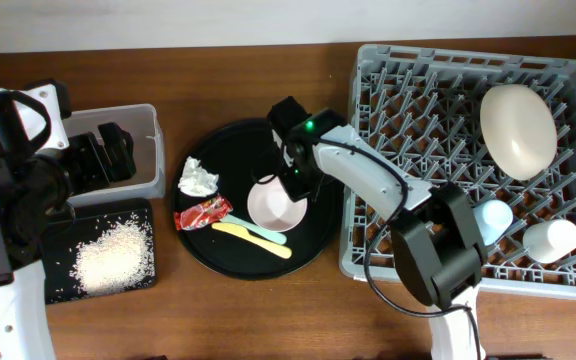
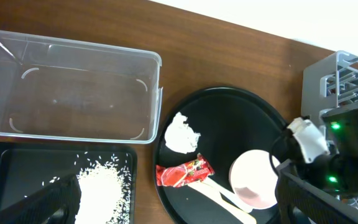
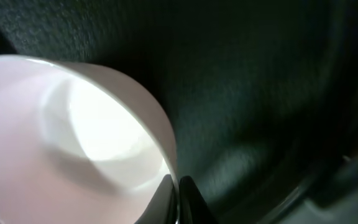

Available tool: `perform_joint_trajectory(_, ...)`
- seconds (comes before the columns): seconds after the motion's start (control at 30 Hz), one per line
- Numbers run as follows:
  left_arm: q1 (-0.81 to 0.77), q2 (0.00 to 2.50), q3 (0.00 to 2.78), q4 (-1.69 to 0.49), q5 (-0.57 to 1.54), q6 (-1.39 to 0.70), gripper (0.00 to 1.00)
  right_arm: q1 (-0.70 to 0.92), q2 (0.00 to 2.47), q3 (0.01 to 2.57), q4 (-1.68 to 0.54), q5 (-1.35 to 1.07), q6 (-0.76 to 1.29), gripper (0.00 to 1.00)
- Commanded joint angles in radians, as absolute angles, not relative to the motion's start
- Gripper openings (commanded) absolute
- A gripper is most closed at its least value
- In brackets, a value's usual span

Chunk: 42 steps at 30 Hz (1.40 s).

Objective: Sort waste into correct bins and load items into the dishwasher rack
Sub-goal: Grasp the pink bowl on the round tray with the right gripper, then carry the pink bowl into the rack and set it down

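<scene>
Two knives (image 1: 253, 240), two cups (image 1: 491, 216), two bowls (image 1: 276, 203), one tissue (image 1: 198, 178), one wrapper (image 1: 201, 213), one rice heap (image 1: 113, 255), two bins (image 1: 156, 150), one rack (image 1: 468, 55)

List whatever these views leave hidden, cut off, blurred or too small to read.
- Right wrist: blurred close-up. The small bowl is cut off at the left edge, and only part of it shows, pinched in the right hand.
- Left wrist: the rice heap is cut off by the bottom edge.
- Overhead: the red wrapper has print too small to read. The right arm covers part of the bowl's rim.
</scene>
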State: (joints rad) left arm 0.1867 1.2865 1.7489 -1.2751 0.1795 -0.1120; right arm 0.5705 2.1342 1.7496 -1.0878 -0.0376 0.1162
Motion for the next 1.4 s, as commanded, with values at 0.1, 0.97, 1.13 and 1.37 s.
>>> perform_joint_trajectory(0.1,0.191,1.282,1.76,-1.274,0.183,-0.103,0.99,0.575,1.913,1.916,-1.192,0.193,0.164,0.04)
perform_joint_trajectory(0.97,0.191,1.282,1.76,-1.274,0.183,-0.103,0.99,0.306,2.051,1.986,-1.327,1.339,0.294,0.04)
perform_joint_trajectory(1.13,0.191,1.282,1.76,-1.274,0.183,-0.103,0.99,0.259,2.078,1.986,-1.326,1.26,0.377,0.04)
perform_joint_trajectory(1.37,0.191,1.282,1.76,-1.274,0.183,-0.103,0.99,0.229,2.133,1.986,-1.337,1.174,0.376,0.04)
